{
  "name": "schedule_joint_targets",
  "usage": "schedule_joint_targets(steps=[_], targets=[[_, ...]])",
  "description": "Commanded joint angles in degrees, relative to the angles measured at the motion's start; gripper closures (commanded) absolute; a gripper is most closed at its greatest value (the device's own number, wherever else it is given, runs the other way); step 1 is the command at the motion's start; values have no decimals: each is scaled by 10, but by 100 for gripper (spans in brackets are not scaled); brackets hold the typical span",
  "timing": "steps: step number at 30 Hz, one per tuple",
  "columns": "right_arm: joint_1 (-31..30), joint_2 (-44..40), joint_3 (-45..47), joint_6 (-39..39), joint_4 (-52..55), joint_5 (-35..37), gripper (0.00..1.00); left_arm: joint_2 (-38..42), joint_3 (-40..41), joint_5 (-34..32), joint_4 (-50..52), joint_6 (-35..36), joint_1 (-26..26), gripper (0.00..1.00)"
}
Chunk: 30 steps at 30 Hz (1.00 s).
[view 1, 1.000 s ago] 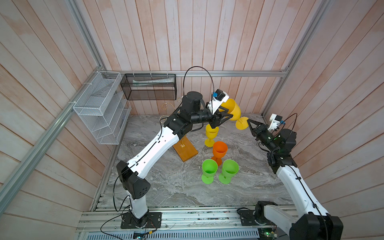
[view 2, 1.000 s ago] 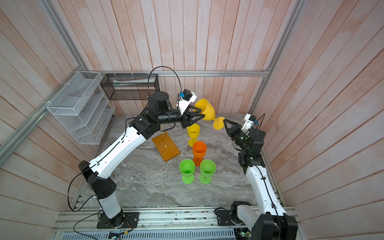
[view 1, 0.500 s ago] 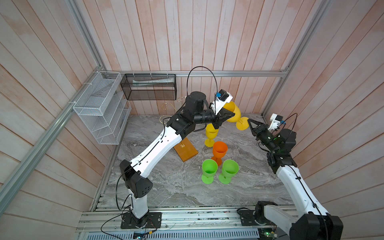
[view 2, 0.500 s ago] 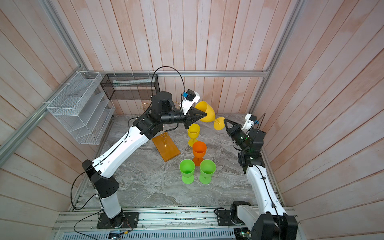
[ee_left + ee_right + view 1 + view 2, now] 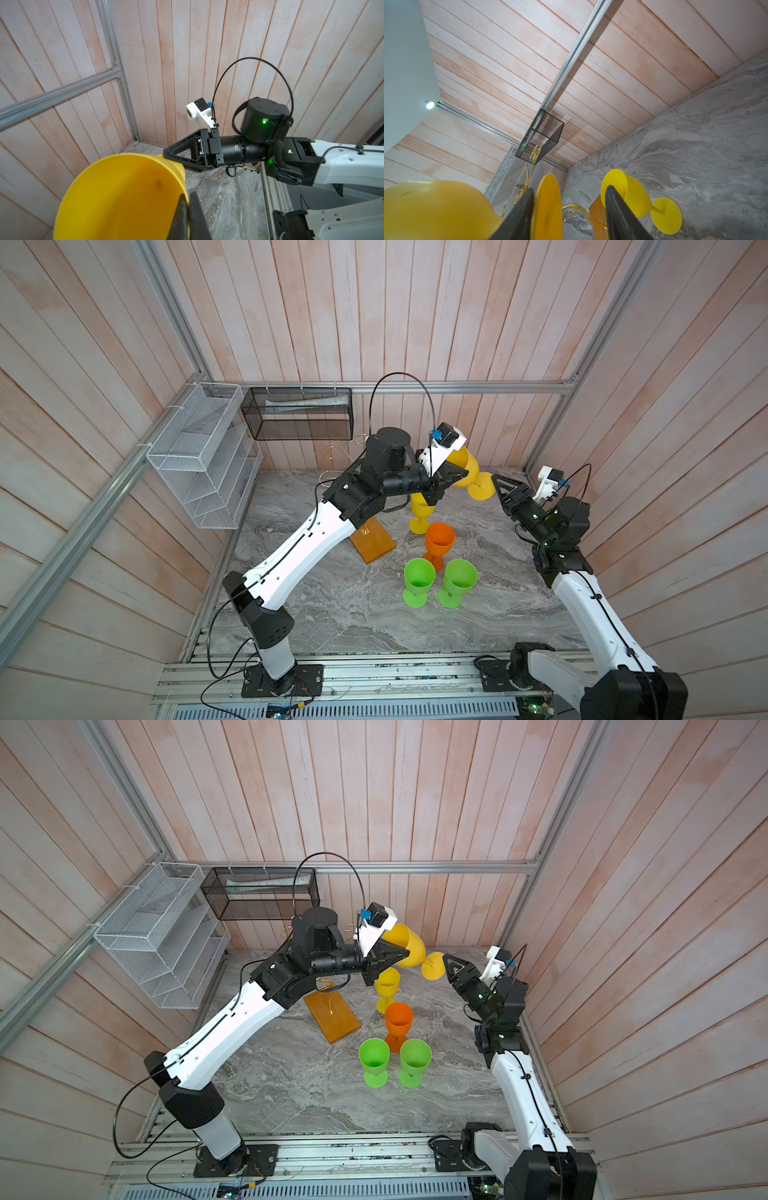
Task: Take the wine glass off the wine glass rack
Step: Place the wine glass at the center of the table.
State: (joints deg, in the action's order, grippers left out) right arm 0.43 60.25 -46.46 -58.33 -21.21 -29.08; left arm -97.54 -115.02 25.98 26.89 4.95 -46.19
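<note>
One smooth, flared yellow wine glass (image 5: 467,466)

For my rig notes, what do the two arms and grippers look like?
The left arm and right arm share white shell links and black joints. The left gripper and right gripper are black, with triangular open-frame fingers; each carries a white camera block and looping black cable. Green lights glow on the right arm.

Light was bright and even, shadows soft; a lamp (image 5: 429,105) glared. Planks (image 5: 62,344) bowed at the edges; the near glass (image 5: 436,209) looked blurred.
</note>
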Motion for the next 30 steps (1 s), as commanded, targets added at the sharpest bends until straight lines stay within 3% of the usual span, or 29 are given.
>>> schedule_joint_targets(steps=[1,10,16,30], targets=[[10,8,-5,34,28,52,44,90,45,-41,-3,6,2,100],[9,10,-11,91,53,81,30,270,218,-97,57,7,3,100],[9,22,-13,91,54,85,28,356,320,-101,102,-23,3,100],[-16,29,-19,93,61,94,28,453,402,-170,195,-54,4,100]])
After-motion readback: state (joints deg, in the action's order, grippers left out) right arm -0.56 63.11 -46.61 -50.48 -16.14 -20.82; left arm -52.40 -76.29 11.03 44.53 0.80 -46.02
